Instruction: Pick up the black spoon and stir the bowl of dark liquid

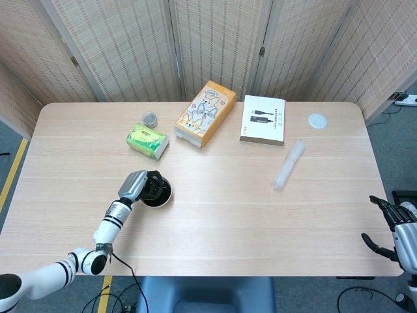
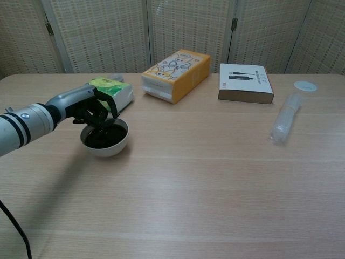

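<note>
The left arm is stretched forward from the near left corner, its white and grey forearm angled toward the middle of the table. The left hand (image 2: 92,110) is held low with the fingers (image 2: 100,120) curled downward and bunched together; whether anything is pinched between them cannot be made out. The right hand (image 1: 396,229) is seen only in the head view, kept off the table's right edge with its fingers spread apart.

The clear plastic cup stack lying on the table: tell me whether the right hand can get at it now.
Probably yes. The right hand hangs open off the table's near right edge, and bare tabletop lies between it and the clear plastic cup stack; nothing blocks the path, though it may be a long stretch.
</note>
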